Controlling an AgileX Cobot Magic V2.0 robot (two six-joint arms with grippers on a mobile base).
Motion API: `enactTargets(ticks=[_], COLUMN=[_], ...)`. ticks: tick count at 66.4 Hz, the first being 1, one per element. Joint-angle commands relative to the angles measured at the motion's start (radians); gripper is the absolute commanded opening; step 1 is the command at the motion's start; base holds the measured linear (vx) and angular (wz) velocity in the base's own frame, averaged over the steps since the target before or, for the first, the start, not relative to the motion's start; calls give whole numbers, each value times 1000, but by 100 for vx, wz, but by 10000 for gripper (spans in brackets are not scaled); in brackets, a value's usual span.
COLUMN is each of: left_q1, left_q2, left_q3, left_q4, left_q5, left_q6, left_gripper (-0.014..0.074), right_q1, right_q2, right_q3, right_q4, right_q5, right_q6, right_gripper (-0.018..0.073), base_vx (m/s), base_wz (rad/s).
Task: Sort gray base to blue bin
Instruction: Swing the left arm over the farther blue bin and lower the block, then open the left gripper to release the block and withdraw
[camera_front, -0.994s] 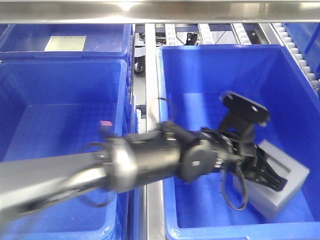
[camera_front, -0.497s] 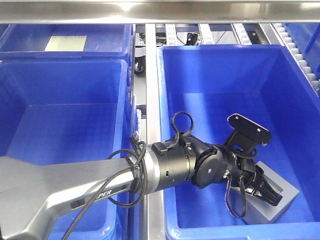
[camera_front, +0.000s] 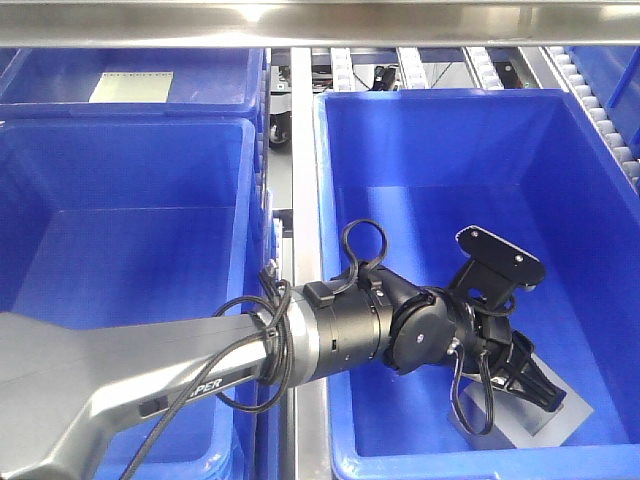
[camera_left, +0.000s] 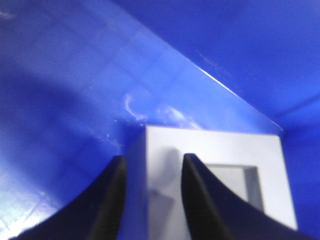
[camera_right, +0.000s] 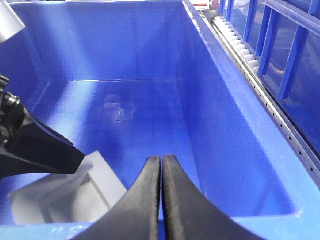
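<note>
L gripper (camera_front: 530, 385) is down in the blue bin (camera_front: 430, 105), fingers (camera_left: 112, 200) straddling one wall of the gray base (camera_left: 215, 160), partly open, letting go of that wall. Base sits at the bin floor, near front-right corner, recess facing up. Looks like the release step: open fully, lift straight up, don't drag block w/ the inner finger. R gripper (camera_right: 161, 200) pinched closed, empty, held in front of same bin. Bin floor smooth blue plastic, plenty of space; another blue crate (camera_front: 120, 200) to the side, metal rail (camera_front: 303, 150) btwn them.

The left gripper (camera_front: 532, 385) covers much of the gray base (camera_front: 555, 422) (its recess mostly hidden).
</note>
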Motion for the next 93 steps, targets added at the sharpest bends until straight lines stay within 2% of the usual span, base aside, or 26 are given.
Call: enactTargets(ticks=[1,5,9,12,19,35,41,50,68,81,93], left_q1=[-3,-3,-3,-5,-8,-8,-8,-7,-7,-7,-7], left_q2=[-81,-98,-116,-132,-162,-273,-312,-360,-427,-539,-694], left_q3=[-32,-32,-32,-32,-32,-32,-32,-32,-23,130,344], left_q4=[-11,-11,-8,14,54,64,120,213,222,222,221], left_q5=[-39,-11,26,65,129,128,147,233,373,353,232], left_q6=[-10,-10,-3,21,53,44,49,47,47,45,-37], left_gripper=[328,318,272,207,-10,-6,-6,-6,-6,-6,-6], right_q1=[-3,-3,-3,-3,-3,-3,-3,-3,-3,-3,-3], right_q2=[18,18,18,18,18,18,18,18,18,18,18], right_q3=[1,1,1,1,1,1,1,1,1,1,1], right_q4=[-5,-5,-5,-5,-5,-5,-5,-5,-5,-5,-5], right_q5=[-58,-58,-58,-58,-58,-58,-58,-58,-58,-58,-58], right_q6=[-12,-12,-12,-12,-12,-12,-12,-12,-12,-12,-12], right_gripper=[-5,-5,-5,-5,-5,-5,-5,-5,-5,-5,-5], base_vx=[0,0,0,0,0,0,0,0,0,0,0], base_wz=[0,0,0,0,0,0,0,0,0,0,0])
